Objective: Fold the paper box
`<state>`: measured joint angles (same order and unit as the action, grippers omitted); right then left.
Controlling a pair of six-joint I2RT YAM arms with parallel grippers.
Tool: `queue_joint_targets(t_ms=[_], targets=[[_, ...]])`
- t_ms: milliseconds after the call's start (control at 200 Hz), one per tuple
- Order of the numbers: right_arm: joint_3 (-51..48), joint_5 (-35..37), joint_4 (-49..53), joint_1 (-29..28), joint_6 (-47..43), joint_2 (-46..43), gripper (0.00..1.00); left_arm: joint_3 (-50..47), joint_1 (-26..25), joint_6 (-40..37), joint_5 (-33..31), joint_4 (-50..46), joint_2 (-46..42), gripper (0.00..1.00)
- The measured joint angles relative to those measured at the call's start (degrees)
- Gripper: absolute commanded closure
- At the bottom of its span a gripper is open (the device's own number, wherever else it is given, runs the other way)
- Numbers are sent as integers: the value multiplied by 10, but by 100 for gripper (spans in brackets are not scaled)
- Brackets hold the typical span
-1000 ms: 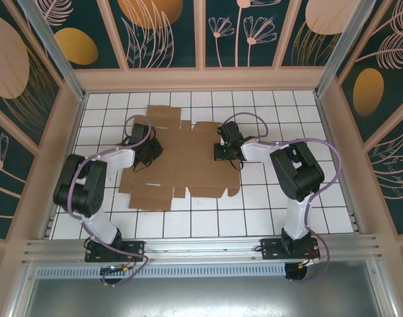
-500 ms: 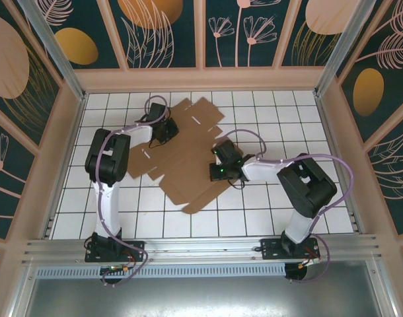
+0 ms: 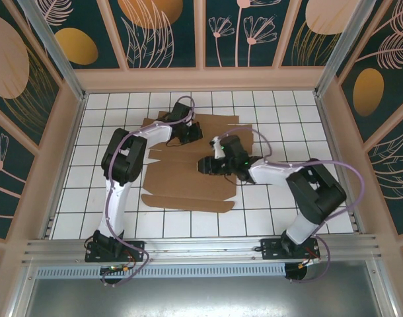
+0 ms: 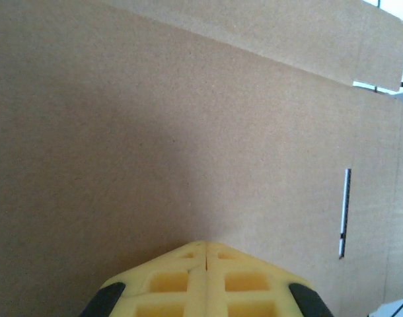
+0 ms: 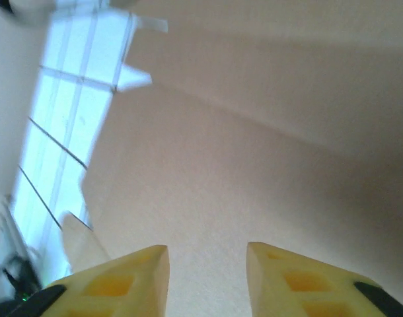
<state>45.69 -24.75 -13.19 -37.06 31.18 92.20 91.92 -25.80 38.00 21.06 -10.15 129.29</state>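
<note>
Paper box (image 3: 182,175) lies flat and unfolded as a cut sheet on the white tiled table (image 3: 287,119), roughly mid-table and a little left of centre. In the top view its longer run reads left to right, though not by much. A narrow strip flap (image 3: 188,203) runs along the near edge, parallel to that axis. No panel looks raised yet, so folding is judged to be at an early stage. The left gripper (image 3: 192,133) sits over the far portion of the sheet. In its wrist view the yellow fingers (image 4: 182,281) meet with nothing between them, tips low over plain board (image 4: 155,132), with a thin cut slot (image 4: 345,211) off to one side. Contact with the board cannot be confirmed. The right gripper (image 3: 203,165) sits near the middle of the sheet, jaws apart and empty (image 5: 208,264), with bare board (image 5: 254,165) beneath them and tile showing past the sheet's edge. Key relation: both grippers are inboard of the edges, the left far and the right central. The near strip flap therefore lies toward the bases from both, and closer to the right gripper. Judgement: the right arm is better placed to reach that flap while the closed left tips pin the far side.
</note>
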Motion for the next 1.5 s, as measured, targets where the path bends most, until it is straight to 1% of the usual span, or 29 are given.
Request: queue_joint_targets(t_ms=[100,180,205,245,275,340,430,495,555,631,686,766,861,981,1136,1216,1321,1436,1501], targets=[[-5,-4,-17,68,7,-54,50,-38,5,-7,0,7,-53,100],[-3,-11,-32,130,12,-76,48,-63,8,-7,0,16,-103,100],[0,-12,-32,148,14,-78,47,-69,8,-6,1,24,-119,100],[11,-7,-26,172,19,-76,42,-82,8,-1,7,42,-143,100],[21,2,-17,183,21,-73,37,-95,8,6,13,60,-158,100],[49,19,3,194,12,-66,36,-145,8,30,31,113,-196,100],[79,22,11,206,-17,-55,34,-228,8,69,56,174,-225,100],[111,22,29,233,-32,-31,30,-282,7,93,66,198,-230,100],[151,21,46,270,-45,12,28,-320,7,106,70,200,-230,100],[190,22,64,313,-68,67,25,-344,7,112,70,189,-230,100],[208,20,80,337,-83,105,24,-350,7,112,70,186,-230,100],[226,5,103,355,-102,151,23,-352,8,112,70,185,-232,100],[231,-38,115,363,-118,194,23,-366,13,111,73,189,-235,100],[234,-89,127,369,-132,224,30,-374,21,104,75,178,-234,100],[248,-145,126,374,-141,250,47,-374,28,96,73,171,-231,100],[255,-170,124,374,-144,265,54,-374,31,87,71,166,-228,100],[258,-191,122,373,-146,278,59,-374,36,80,70,158,-221,100],[258,-203,122,373,-146,280,66,-374,46,72,70,154,-210,100],[258,-206,122,372,-146,280,73,-372,52,70,73,150,-205,100]])
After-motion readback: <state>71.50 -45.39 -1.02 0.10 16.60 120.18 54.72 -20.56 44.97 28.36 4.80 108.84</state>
